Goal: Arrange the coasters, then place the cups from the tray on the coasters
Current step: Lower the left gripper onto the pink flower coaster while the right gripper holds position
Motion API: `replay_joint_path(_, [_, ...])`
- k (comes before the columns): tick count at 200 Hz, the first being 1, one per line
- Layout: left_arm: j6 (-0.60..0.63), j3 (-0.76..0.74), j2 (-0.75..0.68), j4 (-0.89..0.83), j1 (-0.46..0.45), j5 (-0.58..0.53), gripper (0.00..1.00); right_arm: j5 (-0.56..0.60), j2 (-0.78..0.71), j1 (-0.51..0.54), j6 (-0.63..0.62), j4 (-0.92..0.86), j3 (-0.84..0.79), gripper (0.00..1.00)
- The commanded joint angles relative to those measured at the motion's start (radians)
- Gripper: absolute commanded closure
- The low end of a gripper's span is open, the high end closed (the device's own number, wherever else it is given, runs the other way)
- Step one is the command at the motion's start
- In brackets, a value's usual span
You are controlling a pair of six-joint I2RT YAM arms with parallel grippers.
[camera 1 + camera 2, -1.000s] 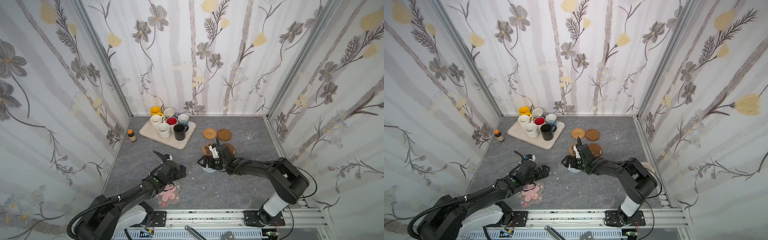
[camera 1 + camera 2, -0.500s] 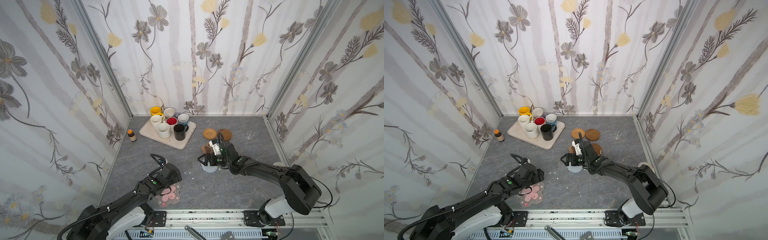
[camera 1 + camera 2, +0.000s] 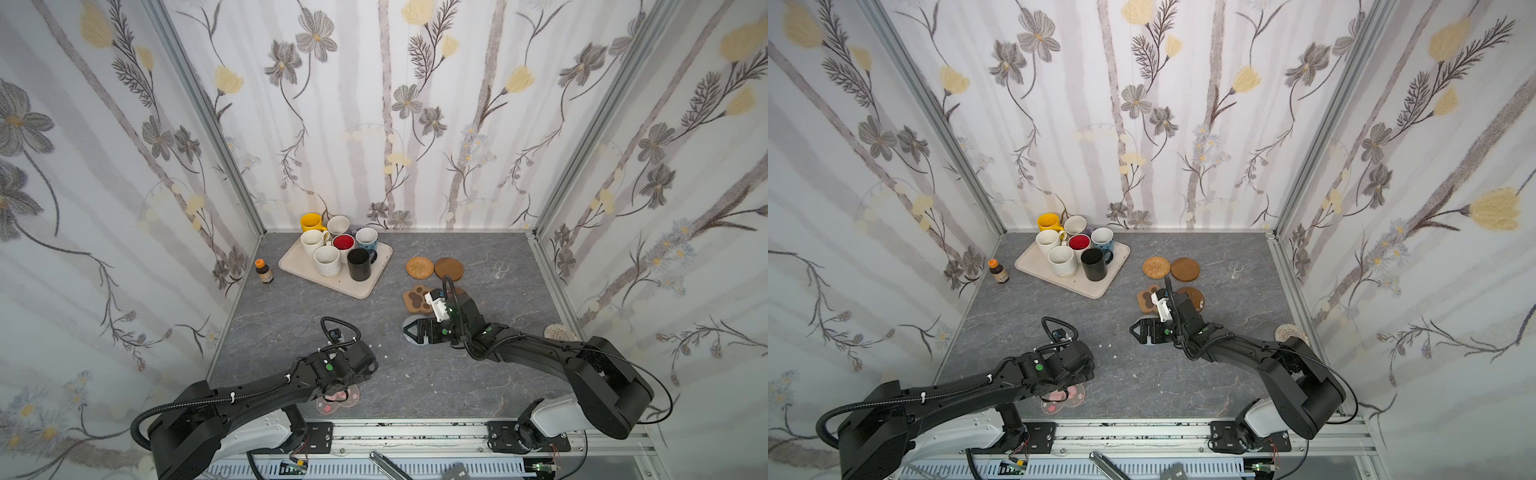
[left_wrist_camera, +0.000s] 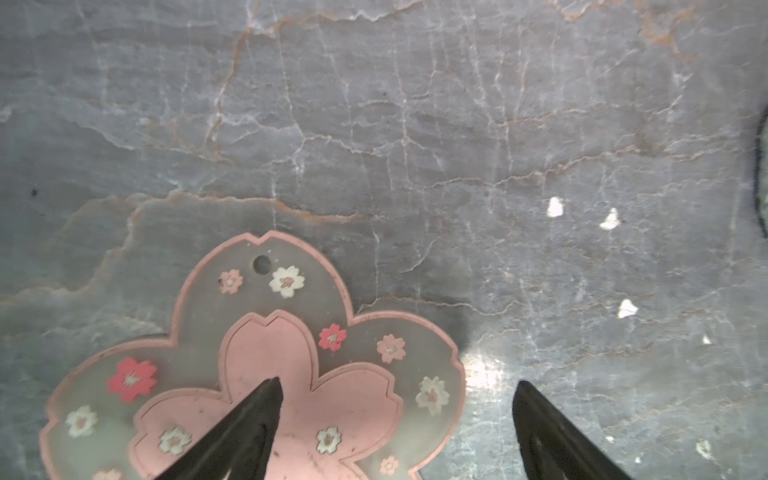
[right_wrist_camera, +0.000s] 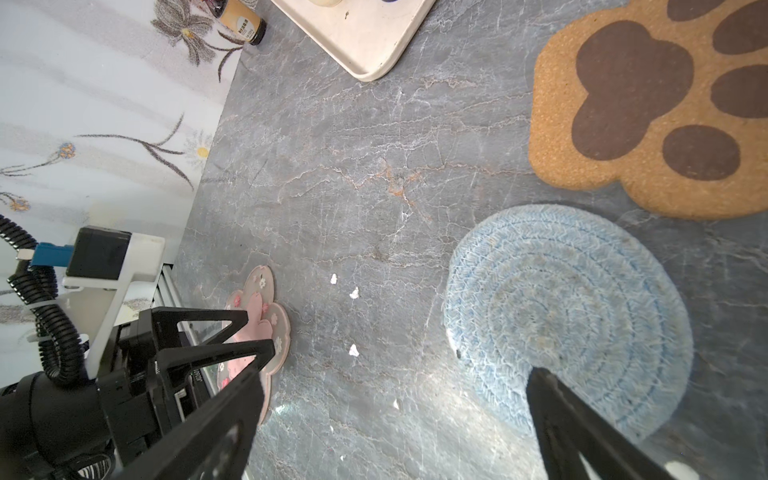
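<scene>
Three walls close in the workspace, all covered alike in pale white-grey wallpaper (image 3: 415, 124) with broad washed grey stripes, dark grey blossoms on thin stems and soft yellow tulip-like flowers. Where the back wall meets each side wall, a silver aluminium corner post (image 3: 208, 116) runs down to the grey marbled stone-look counter (image 3: 449, 382), which is veined with white and rusty orange cracks. A few small white flecks (image 4: 555, 207) lie on it. The light is even and soft, but a bright patch of glare (image 4: 482, 370) shows on the surface in the left wrist view. A silver slotted metal rail (image 3: 415, 434) runs along the near edge.
</scene>
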Motion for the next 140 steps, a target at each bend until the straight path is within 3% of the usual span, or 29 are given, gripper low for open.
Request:
replay_joint_path(1, [-0.055, 0.010, 0.030, -0.054, -0.010, -0.041, 0.12, -0.024, -0.034, -0.010, -0.014, 0.066, -0.016, 0.00])
replay_joint_path(77, [-0.048, 0.106, 0.199, -0.060, -0.041, -0.069, 0.09, -0.051, -0.101, -0.053, -0.012, 0.099, -0.074, 0.00])
replay_joint_path(140, [-0.062, 0.114, 0.313, -0.058, -0.090, -0.082, 0.16, -0.056, -0.113, -0.064, -0.005, 0.113, -0.090, 0.00])
